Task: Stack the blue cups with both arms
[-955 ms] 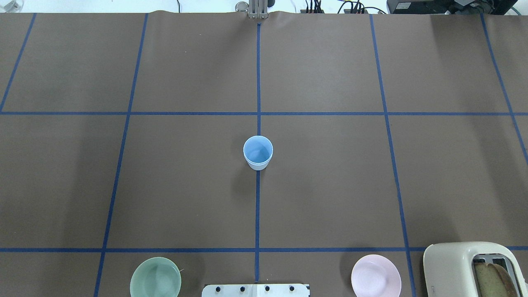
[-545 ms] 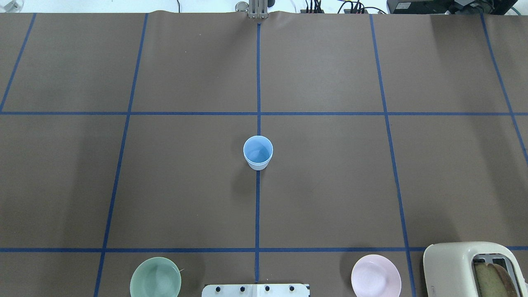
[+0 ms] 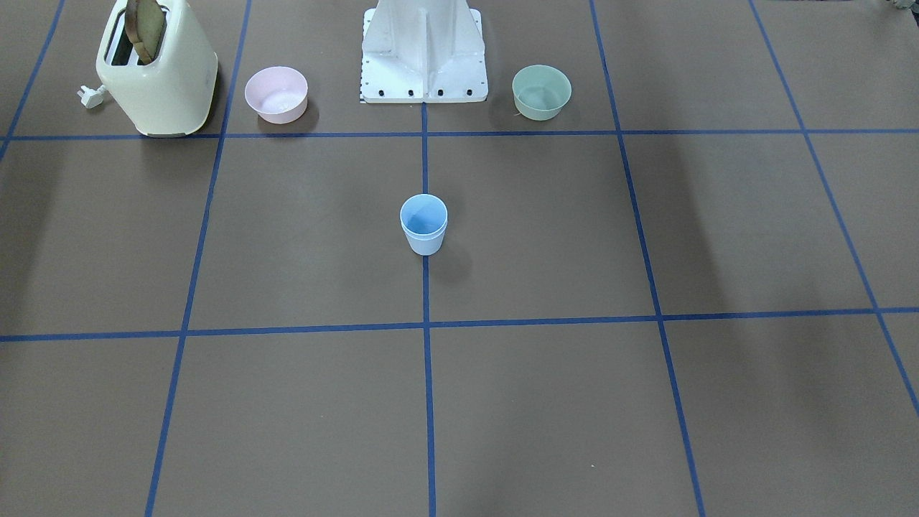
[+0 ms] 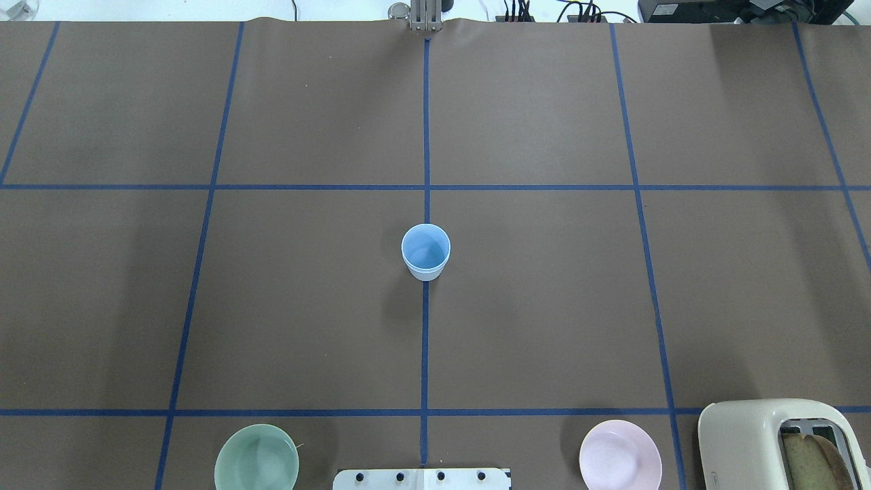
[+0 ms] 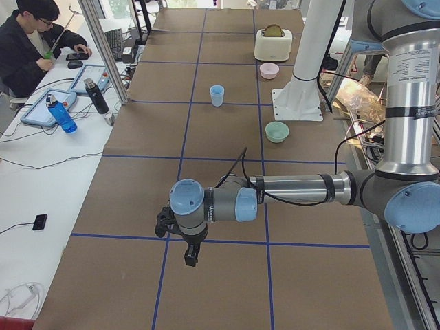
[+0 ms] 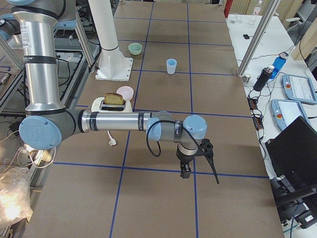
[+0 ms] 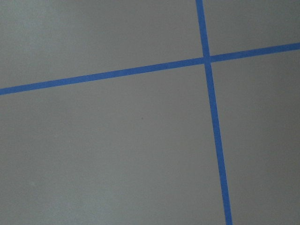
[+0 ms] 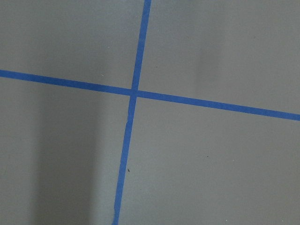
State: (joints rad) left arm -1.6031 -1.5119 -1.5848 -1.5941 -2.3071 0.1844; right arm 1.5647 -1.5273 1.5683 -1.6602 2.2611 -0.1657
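One light-blue cup (image 4: 425, 252) stands upright on the centre tape line, and also shows in the front view (image 3: 423, 224). A faint ring runs below its rim, so I cannot tell whether it is one cup or two nested. No separate second cup is in view. Both arms are stretched out to the table's ends, far from the cup. The left gripper (image 5: 190, 257) hangs over the brown cover at the left end. The right gripper (image 6: 185, 172) hangs over the right end. I cannot tell whether either is open or shut. Both wrist views show only brown cover and blue tape.
A cream toaster (image 4: 776, 442) with bread in it, a pink bowl (image 4: 620, 456) and a pale green bowl (image 4: 256, 459) stand beside the white pedestal (image 3: 423, 50). A seated person (image 5: 27, 41), bottles and tablets are at the side table.
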